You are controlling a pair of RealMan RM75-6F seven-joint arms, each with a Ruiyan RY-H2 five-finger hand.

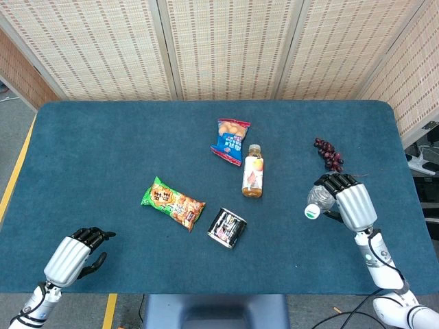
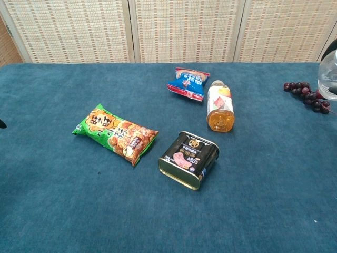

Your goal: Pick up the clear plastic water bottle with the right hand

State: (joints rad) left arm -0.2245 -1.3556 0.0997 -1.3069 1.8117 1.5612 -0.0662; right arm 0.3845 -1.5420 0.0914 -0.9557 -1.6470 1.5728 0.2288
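My right hand (image 1: 348, 200) grips the clear plastic water bottle (image 1: 317, 201) above the right side of the table; the white cap points toward me in the head view. In the chest view only the bottle's base (image 2: 328, 76) shows at the right edge, and the hand itself is out of that frame. My left hand (image 1: 74, 252) hangs at the near left edge of the table (image 1: 103, 151) with its fingers curled in on nothing.
A bunch of dark grapes (image 1: 329, 155) lies just beyond the right hand. Mid-table lie an orange drink bottle (image 1: 253, 171), a blue snack bag (image 1: 230, 140), a green snack bag (image 1: 173, 203) and a dark tin can (image 1: 227, 227).
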